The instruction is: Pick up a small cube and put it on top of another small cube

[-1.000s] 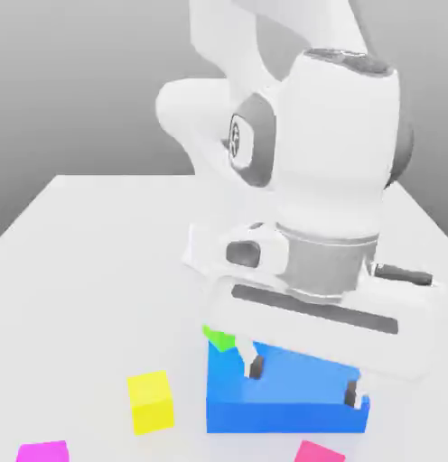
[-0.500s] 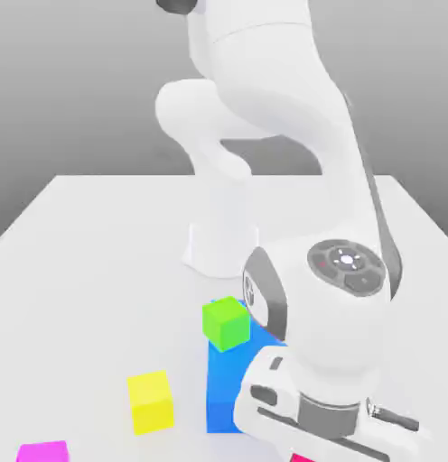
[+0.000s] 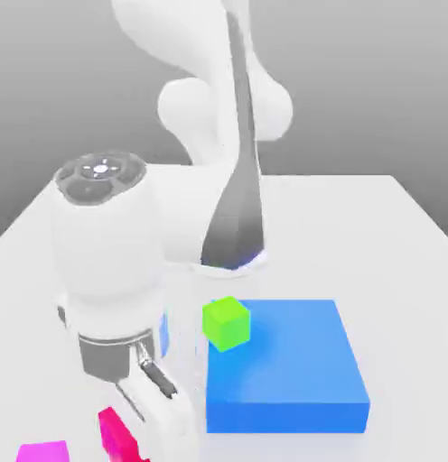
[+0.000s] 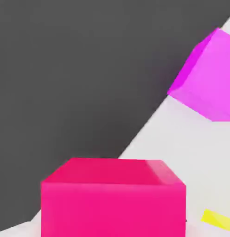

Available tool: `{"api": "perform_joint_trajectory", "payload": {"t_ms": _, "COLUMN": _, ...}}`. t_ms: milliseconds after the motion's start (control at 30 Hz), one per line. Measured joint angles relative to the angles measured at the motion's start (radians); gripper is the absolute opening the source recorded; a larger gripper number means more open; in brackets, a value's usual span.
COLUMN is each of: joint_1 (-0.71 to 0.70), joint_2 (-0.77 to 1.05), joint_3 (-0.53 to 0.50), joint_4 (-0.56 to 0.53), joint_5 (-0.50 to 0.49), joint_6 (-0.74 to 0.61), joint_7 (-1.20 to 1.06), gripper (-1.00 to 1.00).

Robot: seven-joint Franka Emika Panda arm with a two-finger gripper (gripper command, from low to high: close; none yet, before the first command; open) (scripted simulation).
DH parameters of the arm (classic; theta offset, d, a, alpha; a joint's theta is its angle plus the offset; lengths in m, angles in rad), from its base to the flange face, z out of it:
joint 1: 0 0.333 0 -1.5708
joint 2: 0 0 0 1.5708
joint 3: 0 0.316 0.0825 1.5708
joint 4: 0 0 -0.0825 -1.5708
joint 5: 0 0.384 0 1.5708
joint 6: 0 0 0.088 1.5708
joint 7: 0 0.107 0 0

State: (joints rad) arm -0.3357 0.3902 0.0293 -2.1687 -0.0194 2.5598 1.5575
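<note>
I'm keeping the gripper (image 3: 130, 442) clenched on the crimson-pink cube (image 3: 117, 436), which is hanging tilted at the near side, toward the exterior view's left. Just left of it, the magenta cube (image 3: 43, 453) is sitting at the near left, apart from the one I'm gripping. A bit of the yellow cube (image 4: 219, 220) is peeking into the hand view. Over to the right, the big flat blue block (image 3: 286, 370) is lying on the white table (image 3: 408, 316), and it's carrying the green cube (image 3: 226, 323) at its far left corner.
</note>
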Motion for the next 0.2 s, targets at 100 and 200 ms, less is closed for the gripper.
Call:
{"api": "perform_joint_trajectory", "payload": {"t_ms": 100, "joint_1": -0.024, "joint_2": 0.04, "joint_3": -0.016, "joint_4": 0.017, "joint_5": 0.012, "joint_6": 0.024, "joint_7": 0.001, "gripper": 1.0}}
{"api": "perform_joint_trajectory", "payload": {"t_ms": 200, "joint_1": -0.024, "joint_2": 0.04, "joint_3": -0.016, "joint_4": 0.017, "joint_5": 0.012, "joint_6": 0.024, "joint_7": 0.001, "gripper": 1.0}}
